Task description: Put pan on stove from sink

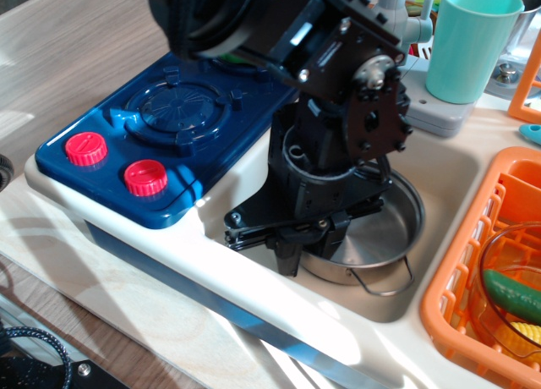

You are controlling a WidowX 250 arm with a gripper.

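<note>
The shiny steel pan [385,232] lies in the cream-white sink [461,173], one wire loop handle [385,283] pointing to the front. My black gripper [309,247] reaches down from above at the pan's near-left rim. Its fingers [287,258] stand close together, one outside the rim and one inside, so it looks shut on the rim. The arm hides the pan's left part. The dark blue stove [169,110] with two red knobs [145,177] is to the left of the sink. Its front burner is bare and its back burner is mostly hidden by the arm.
An orange dish rack [461,279] stands right of the sink with a glass bowl holding a green vegetable [514,292]. A teal cup [469,42] and the faucet base stand behind the sink. A wooden tabletop [68,42] lies to the left.
</note>
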